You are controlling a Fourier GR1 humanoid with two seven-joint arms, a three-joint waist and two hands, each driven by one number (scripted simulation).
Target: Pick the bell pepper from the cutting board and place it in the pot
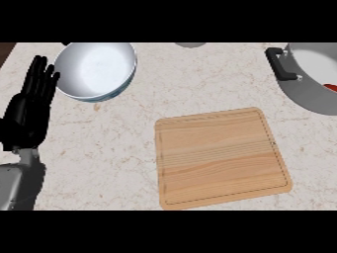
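Bell pepper [336, 88] lying inside pot [311, 97], red patch showing. Cutting board [218, 158] sitting mid-counter. Left hand [26, 107] resting wide open, fingers up, beside bowl [98, 69].

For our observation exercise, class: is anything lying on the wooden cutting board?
No: the cutting board shows only bare wood, while the red bell pepper sits inside the grey pot.

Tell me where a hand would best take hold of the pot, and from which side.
Probably by the black handle on the pot's left wall, coming from the view's left. It sticks out as a narrow bar a hand could curl round; the body is wide and smooth, and its right side is out of view.
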